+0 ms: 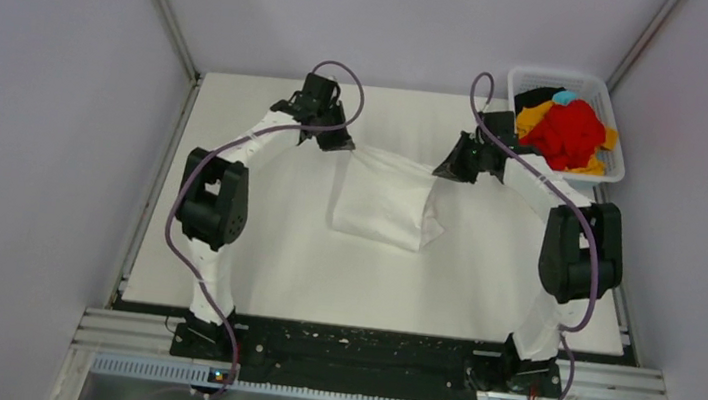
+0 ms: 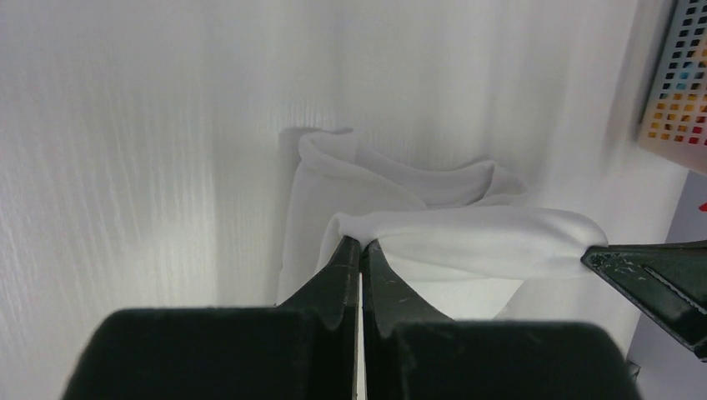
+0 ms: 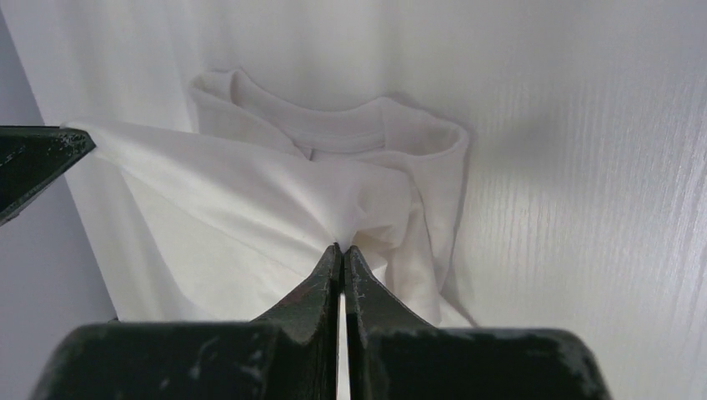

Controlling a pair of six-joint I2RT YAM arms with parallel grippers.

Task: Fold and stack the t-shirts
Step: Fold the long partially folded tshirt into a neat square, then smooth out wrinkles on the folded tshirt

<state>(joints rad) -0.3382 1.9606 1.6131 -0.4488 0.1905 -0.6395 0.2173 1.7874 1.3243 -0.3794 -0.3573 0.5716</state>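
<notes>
A large white t-shirt (image 1: pixel 385 202) hangs between my two grippers over the middle of the table, its far edge stretched taut and its lower part resting on the surface. My left gripper (image 1: pixel 345 146) is shut on its left corner; the left wrist view shows the cloth (image 2: pixel 467 242) pinched at the tips (image 2: pixel 361 243). My right gripper (image 1: pixel 442 168) is shut on its right corner; the right wrist view shows the shirt (image 3: pixel 275 200) with its collar, pinched at the tips (image 3: pixel 342 248). Red (image 1: pixel 564 133), yellow-orange (image 1: pixel 535 113), black and light blue shirts lie in the basket.
A white plastic mesh basket (image 1: pixel 617 124) stands at the table's far right corner, close behind my right arm. Grey walls enclose the white table (image 1: pixel 302 265) on three sides.
</notes>
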